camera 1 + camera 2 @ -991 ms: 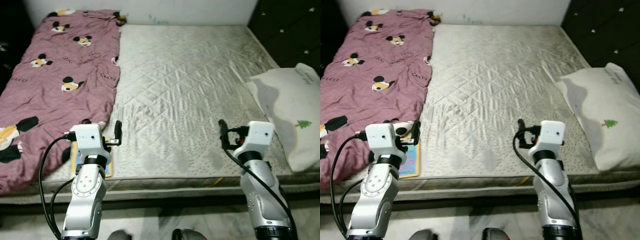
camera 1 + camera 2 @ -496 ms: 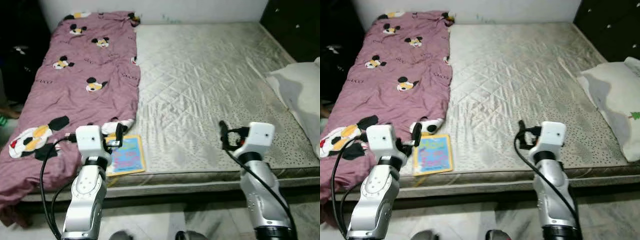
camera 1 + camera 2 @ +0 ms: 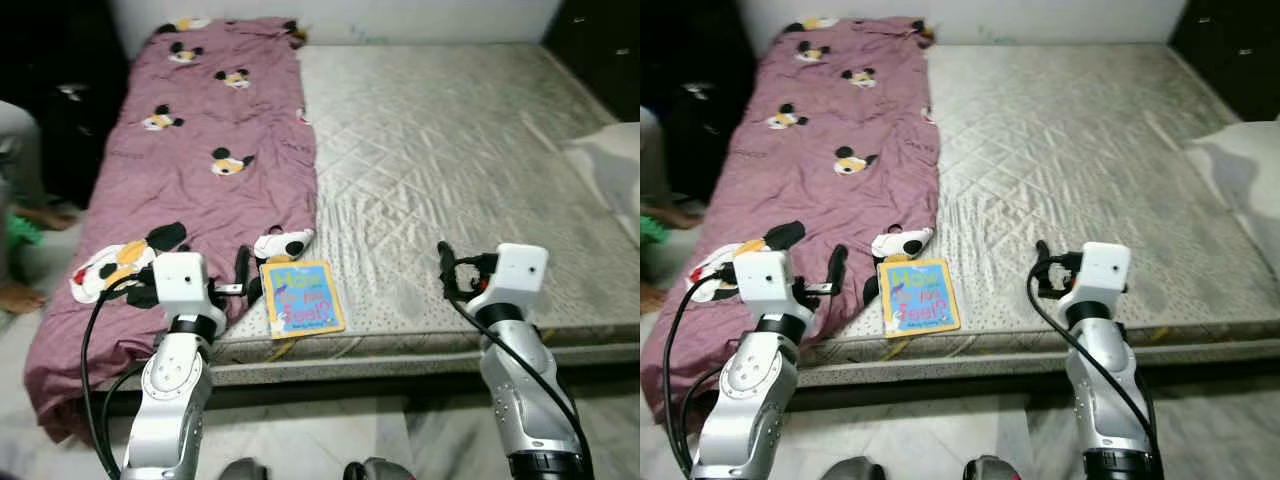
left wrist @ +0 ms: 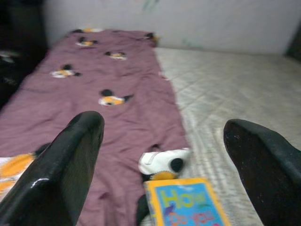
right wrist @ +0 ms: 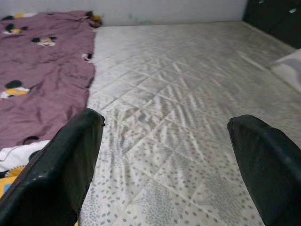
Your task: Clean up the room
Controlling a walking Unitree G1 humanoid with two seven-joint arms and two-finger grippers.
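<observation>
Book (image 3: 302, 298) lies flat at the front edge of the bed (image 3: 470, 180), yellow-bordered cover up, touching the hem of the maroon cartoon-print blanket (image 3: 190, 160). Left tool (image 3: 243, 278) hovers just beside the book, over the blanket's lower corner, fingers (image 4: 61, 165) apart, holding nothing. Right tool (image 3: 443, 268) is over bare mattress, well apart from the book, fingers spread. Pale pillow (image 3: 1245, 165) sits at the bed's far-right edge.

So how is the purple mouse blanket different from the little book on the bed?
The blanket is purple-pink with cartoon mice; the book is yellow-edged and blue with big letters. The blanket is large, running along the mattress and hanging over its near edge; the book is small. The blanket is soft and creased; the book lies flat and stiff. Both rest on the mattress, and the book sits right beside the blanket's edge.
</observation>
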